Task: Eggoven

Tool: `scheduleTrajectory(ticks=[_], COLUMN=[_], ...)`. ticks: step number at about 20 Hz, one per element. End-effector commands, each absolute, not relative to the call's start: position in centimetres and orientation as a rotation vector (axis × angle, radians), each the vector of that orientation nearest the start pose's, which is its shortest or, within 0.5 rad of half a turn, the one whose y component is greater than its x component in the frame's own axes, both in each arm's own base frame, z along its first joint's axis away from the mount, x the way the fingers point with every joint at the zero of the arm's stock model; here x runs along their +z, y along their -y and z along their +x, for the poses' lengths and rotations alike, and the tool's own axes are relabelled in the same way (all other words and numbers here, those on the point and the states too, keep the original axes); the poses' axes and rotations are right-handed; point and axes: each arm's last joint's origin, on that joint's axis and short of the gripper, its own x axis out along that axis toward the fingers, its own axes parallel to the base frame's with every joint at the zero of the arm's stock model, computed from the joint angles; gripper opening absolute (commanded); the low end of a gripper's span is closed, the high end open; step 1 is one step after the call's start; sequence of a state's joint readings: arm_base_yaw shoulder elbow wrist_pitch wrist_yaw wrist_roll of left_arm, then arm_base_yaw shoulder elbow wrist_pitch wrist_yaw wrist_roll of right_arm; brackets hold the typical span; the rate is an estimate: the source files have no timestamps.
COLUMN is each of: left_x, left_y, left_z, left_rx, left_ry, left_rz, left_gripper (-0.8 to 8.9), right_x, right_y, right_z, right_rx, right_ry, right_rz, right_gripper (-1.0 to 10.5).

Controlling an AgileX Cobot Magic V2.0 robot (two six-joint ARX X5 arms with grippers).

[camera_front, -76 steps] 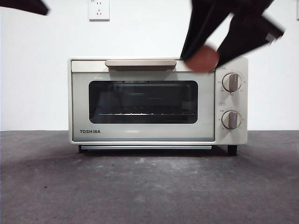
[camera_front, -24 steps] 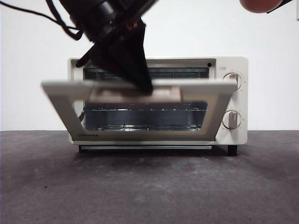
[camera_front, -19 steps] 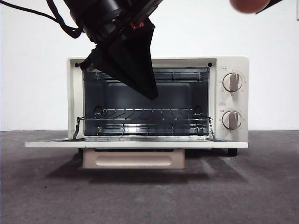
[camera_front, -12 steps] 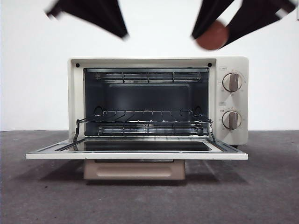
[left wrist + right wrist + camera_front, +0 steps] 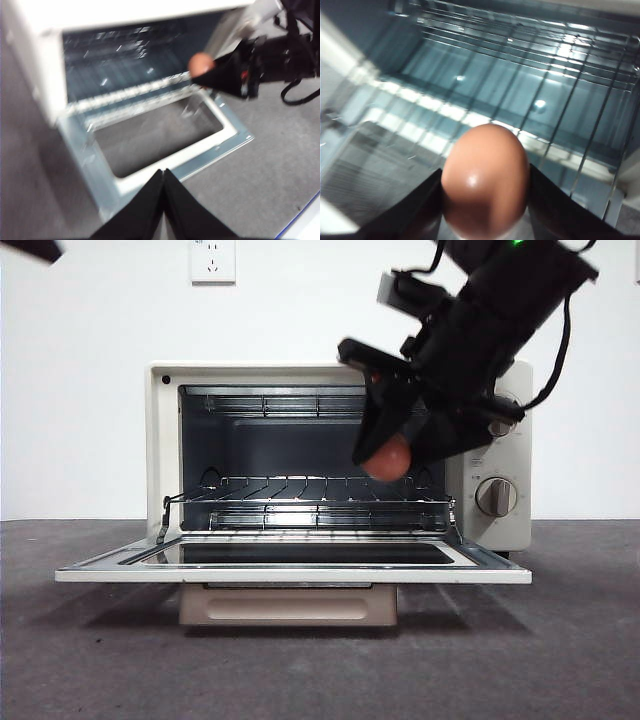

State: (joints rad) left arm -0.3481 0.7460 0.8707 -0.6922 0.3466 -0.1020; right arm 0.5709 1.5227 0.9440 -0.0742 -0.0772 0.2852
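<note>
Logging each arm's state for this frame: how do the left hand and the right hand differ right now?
The right hand is shut on the egg; the left hand is shut on nothing. The right hand is at the mouth of the toaster oven, just above its wire rack; the left hand is back from it, above the lowered door. Both have black jaws.

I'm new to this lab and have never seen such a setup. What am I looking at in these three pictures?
It is a two-armed robot at a table. One picture looks level across the table; the other two come from cameras on each wrist. A cream toaster oven stands there, its door folded down flat. The right gripper holds a reddish-brown egg in its black jaws at the oven's opening, above the wire rack. The left gripper, jaws shut and empty, waits farther back.
</note>
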Motion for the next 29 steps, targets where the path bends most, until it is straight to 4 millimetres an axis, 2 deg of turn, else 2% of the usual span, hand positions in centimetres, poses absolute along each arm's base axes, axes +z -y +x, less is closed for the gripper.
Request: scheduleTrajectory(ticks=[1, 5, 13, 16, 17, 20, 29], left_x=[31.2, 29.7, 29.9, 29.9, 29.9, 29.9, 29.9], left_y=[5.3, 4.8, 4.9, 4.9, 4.9, 4.9, 4.9], left_z=[12.8, 12.7, 12.8, 12.8, 12.8, 12.8, 12.8], left_rx=[-0.647, -0.624, -0.625, -0.625, -0.625, -0.626, -0.625], left_ry=[-0.628, -0.659, -0.636, -0.637, -0.637, -0.636, -0.636], left_rz=[-0.136, -0.151, -0.154, -0.154, -0.154, -0.153, -0.154], left_gripper=[0.06, 0.06, 0.06, 0.06, 0.06, 0.06, 0.06], right_x=[22.3, 21.7, 20.3, 20.3, 20.3, 20.3, 21.2], right_y=[-18.0, -17.7, -17.9, -18.1, -18.1, -18.1, -18.0], right_z=[27.9, 28.6, 29.0, 28.9, 28.9, 28.9, 28.7], right_rx=[0.523, 0.509, 0.503, 0.509, 0.510, 0.505, 0.508], right_ry=[-0.694, -0.693, -0.738, -0.731, -0.731, -0.735, -0.712], right_rz=[0.110, 0.117, 0.107, 0.106, 0.106, 0.119, 0.134], right_gripper=[0.0, 0.0, 0.0, 0.1, 0.4, 2.6, 3.2])
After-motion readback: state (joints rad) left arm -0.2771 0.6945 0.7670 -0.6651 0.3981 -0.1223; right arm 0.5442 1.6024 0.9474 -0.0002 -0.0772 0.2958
